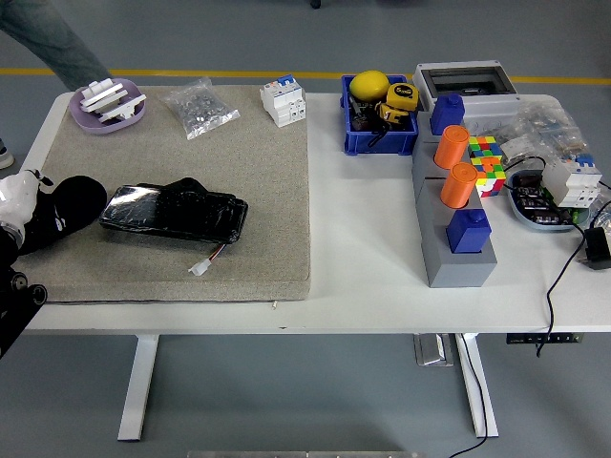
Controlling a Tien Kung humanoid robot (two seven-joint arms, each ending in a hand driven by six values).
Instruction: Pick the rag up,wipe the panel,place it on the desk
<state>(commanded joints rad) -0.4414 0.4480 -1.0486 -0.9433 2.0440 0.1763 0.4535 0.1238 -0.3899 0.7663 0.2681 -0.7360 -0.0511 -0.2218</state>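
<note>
While the left hand (52, 215) rests at the mat's left edge, its black glove-like fingers bunched toward the panel, I cannot tell whether they grip anything; white wrist section sits just behind it at pic's left edge; right arm out of view.

Black glossy rectangular panel (174, 212) lies flat on the beige felt mat (258, 191), mid-left, long side roughly parallel to table's near edge; a dark crumpled lump at the middle of its far edge looks like the black rag (186, 189), touching the panel, but black-on-black so outline unclear; thin red/white wire w/ small white connector (200, 267) trails from panel's near right corner onto the mat.

Far-left mat corner: purple shallow dish (107, 105) w/ white parts in it; beside it a clear plastic bag of small metal bits (199, 107); white circuit breaker block (284, 100) at mat's far right corner.

On the bare white table (363, 277) to the right: blue bin (379, 119) holding a yellow round object & yellow tape measure; grey stepped stand (456, 224) w/ two orange cylinders & blue blocks; multicolour puzzle cube (485, 157) just beside it; clutter of cables & breakers at far right.

A person's leg in jeans (52, 38) shows at top left, away from the table.
</note>
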